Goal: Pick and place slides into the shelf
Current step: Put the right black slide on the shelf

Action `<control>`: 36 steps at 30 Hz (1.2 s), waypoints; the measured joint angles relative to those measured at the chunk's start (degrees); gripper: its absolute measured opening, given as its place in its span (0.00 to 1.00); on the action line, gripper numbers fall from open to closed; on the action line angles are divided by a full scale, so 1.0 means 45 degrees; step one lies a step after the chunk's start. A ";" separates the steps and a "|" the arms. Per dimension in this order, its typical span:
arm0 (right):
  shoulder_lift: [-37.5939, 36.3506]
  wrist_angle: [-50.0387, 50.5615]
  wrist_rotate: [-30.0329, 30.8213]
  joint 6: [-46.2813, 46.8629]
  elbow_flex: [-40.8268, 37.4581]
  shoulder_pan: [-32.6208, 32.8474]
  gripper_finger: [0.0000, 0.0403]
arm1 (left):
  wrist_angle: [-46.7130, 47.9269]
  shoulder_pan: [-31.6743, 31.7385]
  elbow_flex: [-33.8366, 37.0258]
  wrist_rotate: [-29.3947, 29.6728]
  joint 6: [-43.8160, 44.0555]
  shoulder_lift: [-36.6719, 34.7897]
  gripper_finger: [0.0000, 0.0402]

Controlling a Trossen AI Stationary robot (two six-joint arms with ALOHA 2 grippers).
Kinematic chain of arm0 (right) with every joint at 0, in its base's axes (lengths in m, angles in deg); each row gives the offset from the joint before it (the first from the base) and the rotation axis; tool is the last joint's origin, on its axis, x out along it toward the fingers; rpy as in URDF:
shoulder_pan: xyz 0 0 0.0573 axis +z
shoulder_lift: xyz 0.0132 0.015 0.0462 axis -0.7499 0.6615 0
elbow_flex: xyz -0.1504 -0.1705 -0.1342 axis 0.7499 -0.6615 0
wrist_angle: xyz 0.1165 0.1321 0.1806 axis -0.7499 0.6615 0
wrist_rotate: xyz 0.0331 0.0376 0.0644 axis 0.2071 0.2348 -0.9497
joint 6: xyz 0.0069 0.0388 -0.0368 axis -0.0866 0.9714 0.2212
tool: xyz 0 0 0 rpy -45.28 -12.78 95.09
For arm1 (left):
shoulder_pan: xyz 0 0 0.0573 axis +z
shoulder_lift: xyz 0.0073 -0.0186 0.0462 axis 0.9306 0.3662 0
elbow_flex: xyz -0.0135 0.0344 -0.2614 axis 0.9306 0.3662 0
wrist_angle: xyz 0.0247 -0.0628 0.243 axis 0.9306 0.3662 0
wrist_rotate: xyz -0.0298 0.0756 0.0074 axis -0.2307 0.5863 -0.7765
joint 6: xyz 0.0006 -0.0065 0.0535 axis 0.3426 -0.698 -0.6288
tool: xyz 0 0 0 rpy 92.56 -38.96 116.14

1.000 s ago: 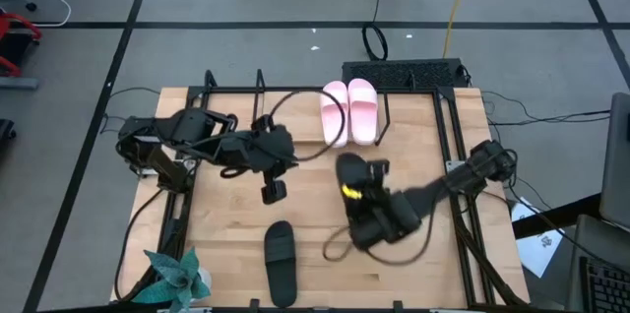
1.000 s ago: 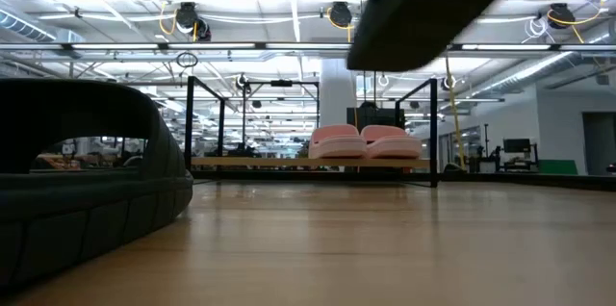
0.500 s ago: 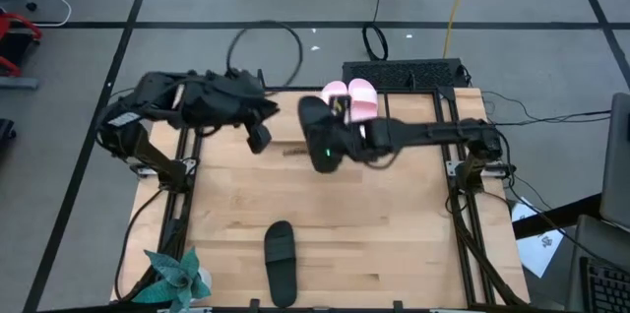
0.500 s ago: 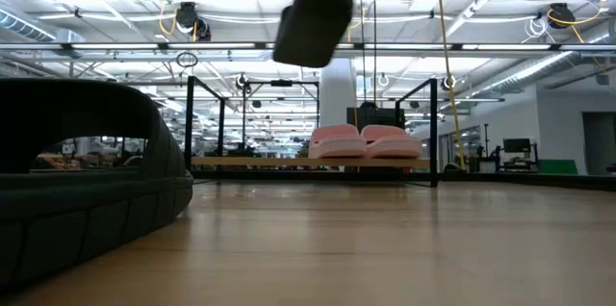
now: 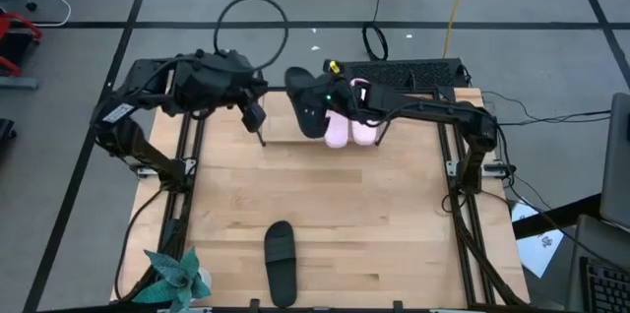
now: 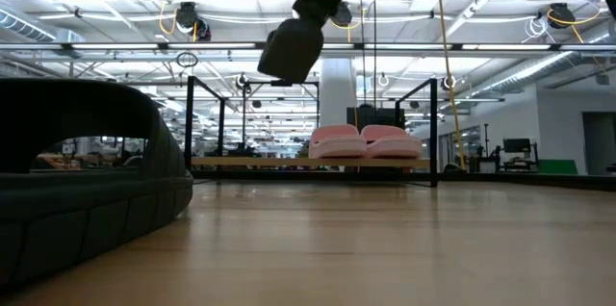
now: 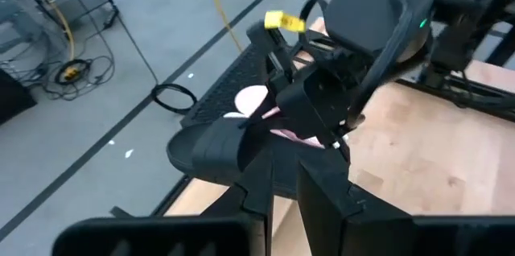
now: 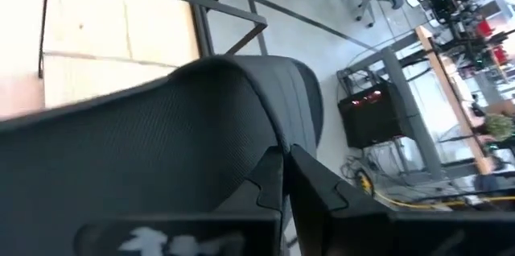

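Note:
My right gripper is shut on one black slide and holds it in the air over the table's far edge, just left of the pink pair. The pink pair rests sole-down on the shelf. In the low view the held black slide hangs high above the shelf. The other black slide lies sole-down near the table's near edge. My left gripper hovers part open at the far left, touching nothing. My right gripper pinches the black slide between its two fingers at its long side, about mid-length. The fingers come slanting down from the table's right, across the slide. The slide is lifted clear and tilted, one end lower than the other.
A paper plant stands at the near left corner. The black table frame runs along both sides. A cable loop rises off my left arm. Bare wood fills the middle of the table.
My right gripper has carried the black slide from the table's right middle up and across to the far edge, left of the pink pair, turning it as it went. My left arm has drawn back toward the far left corner and risen.

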 joint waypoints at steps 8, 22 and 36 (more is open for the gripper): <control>0.0015 -0.2761 -0.0941 -0.0194 -0.1411 -0.0606 0.00 | -0.0528 0.0760 0.0000 0.0004 -0.0779 0.0006 0.13; 0.2200 -0.3848 -0.0578 -0.0294 -0.1511 -0.1075 0.00 | -0.0897 0.1120 0.0000 -0.0137 -0.1125 0.0011 0.13; 0.2692 -0.4282 -0.0566 -0.0034 -0.1483 -0.1465 0.00 | -0.0898 0.1120 0.0000 -0.0132 -0.1353 0.0011 0.13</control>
